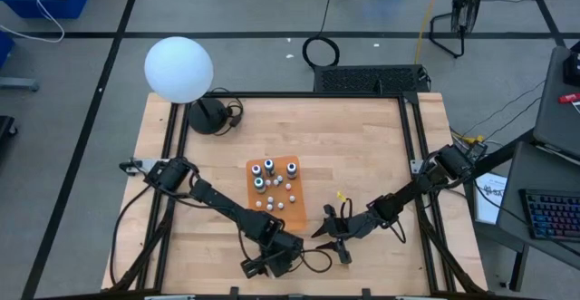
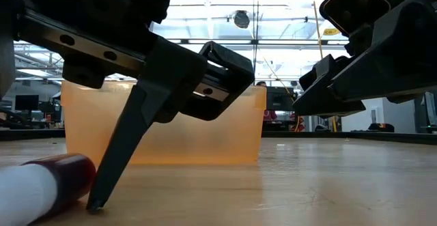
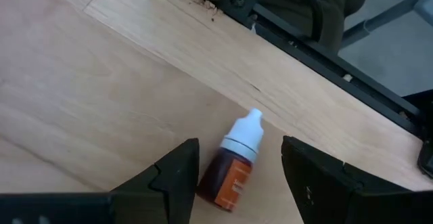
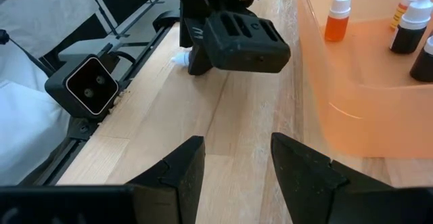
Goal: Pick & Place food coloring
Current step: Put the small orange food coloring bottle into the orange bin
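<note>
Pale wood counter [image 1: 362, 155], butcher-block grain, black rail frame along its edges. Orange translucent tray [image 1: 294, 205] sits near the middle of the counter, holding a cluster of small upright food coloring bottles [image 1: 269, 180].

Left tool [image 3: 240, 176]: down at the counter's front edge, just in front of the tray. Fingers spread, straddling one loose dark red bottle [image 3: 233, 166] that lies on its side on the wood, white cap and nozzle pointing toward the front rail. Left wrist view shows clear wood only between the bottle and the right-hand finger; the left-hand finger is right up against the bottle. Nothing gripped.

Low view adds: one left finger [image 2: 126, 147] has its tip on, or just off, the wood right beside the bottle's [image 2: 51, 181] dark body; contact cannot be judged. The tray wall [image 2: 164, 127] stands behind.

Right tool [image 4: 233, 166]: near the front edge, just right of the left tool, off the tray's front right corner. Fingers spread, empty, above bare wood.

Right wrist view alone shows the tray's [image 4: 352, 102] contents from the side: an orange bottle [image 4: 337, 15] and darker ones [image 4: 408, 31], all upright. It also catches the left tool's body [image 4: 237, 38] ahead, with the white nozzle [image 4: 179, 59] of the lying bottle showing beside it.

High view only: white globe [image 1: 178, 69] on a black base at the far left corner.
</note>
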